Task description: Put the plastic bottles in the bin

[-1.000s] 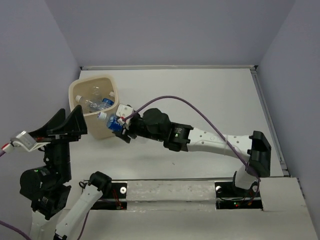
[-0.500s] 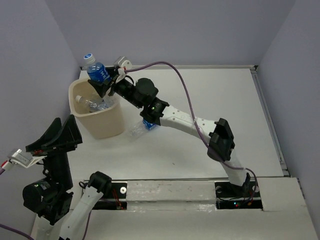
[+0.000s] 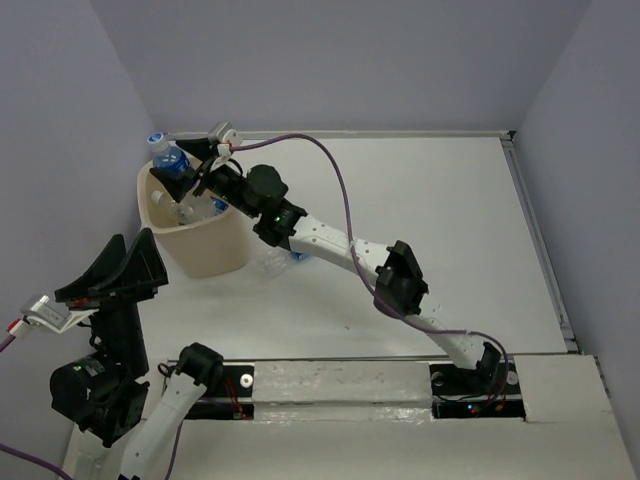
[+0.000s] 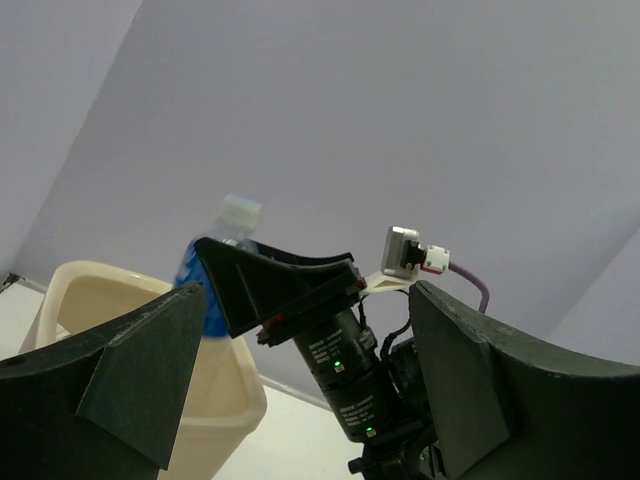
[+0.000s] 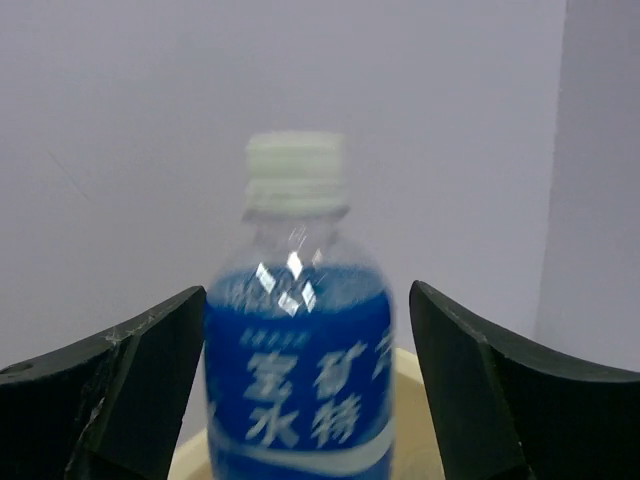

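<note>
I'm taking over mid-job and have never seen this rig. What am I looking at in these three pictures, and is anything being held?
These are two robot arms, each ending in a two-finger gripper. One picture looks down from above and behind them; the other two come from a camera on each wrist. On the table stands a beige bin with bottles inside and one more bottle lying beside it. The right gripper is above the bin with a blue-labelled bottle between its fingers. A gap on one side suggests it is unclamped. The left gripper is open and empty.

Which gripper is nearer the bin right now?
Right. The right gripper is above the bin's far rim, with a bottle between its fingers. The left gripper is raised off the bin's near-left side, apart from it, fingers open and empty.
</note>
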Action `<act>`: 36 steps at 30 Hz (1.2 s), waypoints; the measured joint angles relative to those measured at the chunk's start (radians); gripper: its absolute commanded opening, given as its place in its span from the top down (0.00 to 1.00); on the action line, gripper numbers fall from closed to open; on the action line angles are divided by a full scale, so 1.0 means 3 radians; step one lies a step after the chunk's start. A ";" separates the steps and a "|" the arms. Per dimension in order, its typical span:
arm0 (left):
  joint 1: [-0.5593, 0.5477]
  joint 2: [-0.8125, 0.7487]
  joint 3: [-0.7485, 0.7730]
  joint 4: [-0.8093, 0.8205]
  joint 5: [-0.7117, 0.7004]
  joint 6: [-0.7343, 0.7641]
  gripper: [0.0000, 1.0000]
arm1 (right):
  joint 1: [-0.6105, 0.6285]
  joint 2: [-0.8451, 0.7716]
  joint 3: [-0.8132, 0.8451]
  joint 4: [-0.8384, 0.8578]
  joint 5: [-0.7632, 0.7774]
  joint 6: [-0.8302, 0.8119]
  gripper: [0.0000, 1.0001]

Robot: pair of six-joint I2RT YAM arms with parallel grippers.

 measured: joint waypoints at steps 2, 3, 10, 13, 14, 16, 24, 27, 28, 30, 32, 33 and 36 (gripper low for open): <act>0.0000 0.0001 -0.0003 0.0001 -0.0003 0.0024 0.08 | -0.0001 -0.0006 -0.0120 0.0006 -0.0009 0.0017 0.06; 0.0000 0.0001 -0.0003 0.0003 -0.0005 0.0033 0.08 | -0.0004 -0.0024 -0.0184 0.0003 -0.0022 0.0025 0.06; 0.0001 0.0029 -0.0001 0.0027 -0.0055 0.0126 0.08 | -0.0005 -0.0675 -0.1280 0.0037 -0.0102 0.0023 0.20; 0.0001 0.0122 0.0008 0.0033 0.0008 0.0144 0.08 | -0.0005 -0.1165 -0.1909 0.0169 -0.0098 0.0011 0.24; 0.0004 0.0195 0.0018 0.0031 0.0060 0.0142 0.08 | -0.0005 -0.1340 -0.2096 0.0209 -0.0094 0.0006 0.25; 0.0005 0.0356 0.0051 0.0014 0.0178 0.0128 0.08 | -0.0005 -0.1743 -0.2482 0.0290 -0.0078 -0.0022 0.26; 0.0006 0.1136 0.0253 -0.0181 0.0927 0.0034 0.08 | -0.0008 -0.3138 -0.3976 0.0710 0.0139 -0.0150 0.60; 0.0003 0.1628 0.0403 -0.0326 0.1387 0.0047 0.12 | -0.0019 -0.3610 -0.4636 0.0572 0.0366 -0.0139 0.65; -0.0006 0.1765 0.0421 -0.0361 0.1471 0.0052 0.12 | -0.0023 -0.3738 -0.4777 0.0507 0.0439 -0.0132 0.65; -0.0074 0.2042 0.0435 -0.0445 0.1616 0.0106 0.12 | -0.0050 -0.4039 -0.5124 0.0299 0.0662 -0.0029 0.65; -0.0276 0.2359 0.0465 -0.0573 0.1638 0.0201 0.11 | -0.0109 -0.4374 -0.5421 0.0127 0.0843 0.0135 0.61; -0.0355 0.2444 0.0486 -0.0612 0.1625 0.0237 0.11 | -0.0148 -0.4517 -0.5531 0.0052 0.0914 0.0223 0.58; -0.0855 0.2998 0.0674 -0.0778 0.1457 0.0417 0.06 | -0.0313 -0.5097 -0.5970 -0.0179 0.1194 0.0551 0.41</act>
